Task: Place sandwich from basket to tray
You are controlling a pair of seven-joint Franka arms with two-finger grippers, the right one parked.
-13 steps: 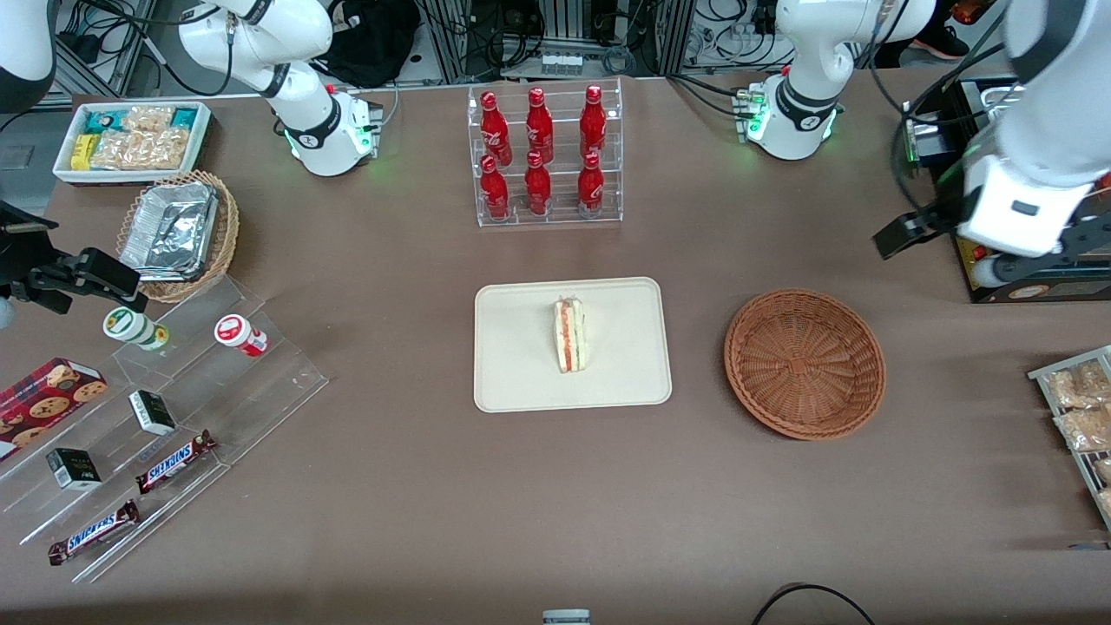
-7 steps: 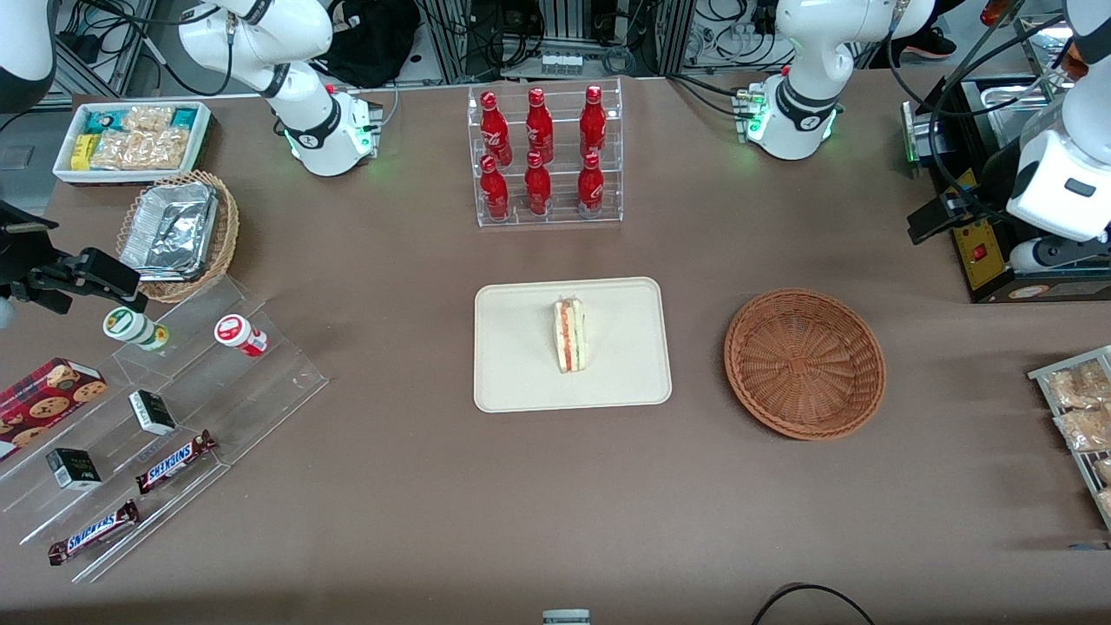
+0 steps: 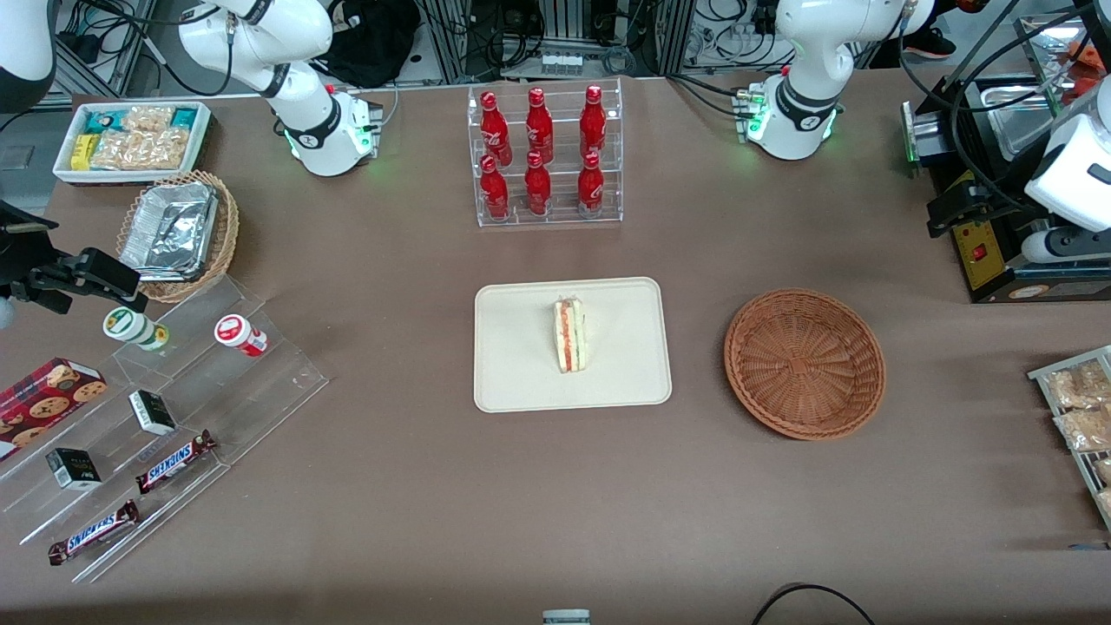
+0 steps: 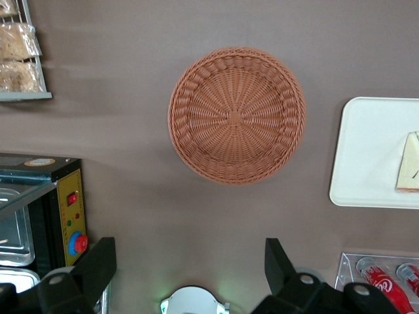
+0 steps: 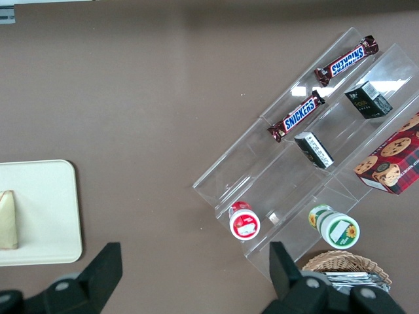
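- Hanging high over the counter (image 3: 555,503) toward the working arm's end, my tool (image 4: 188,248) is released, its fingers spread wide with nothing between them. It sits above the counter just beside the basket, on the side away from the front camera.
- Judging by how things lie, the placing looks done, so the step in hand is getting clear. To do it well I should rise straight, stay well apart from the basket rim, and leave the fingers spread so nothing snags.
- One tray (image 3: 512,347) lies mid-counter and carries the task's thing.
- One basket (image 3: 805,363) sits beside the tray, apart from it. I see only bare weave inside.
- One clear rack (image 3: 542,156) holds six red bottles, in two rows of three, farther from the front camera than the tray.
- One sandwich (image 3: 570,335) rests on the tray near its middle, filling edge up, touching no rim.
- Two Snickers bars (image 3: 175,461) lie on the clear stepped stand toward the parked arm's end.
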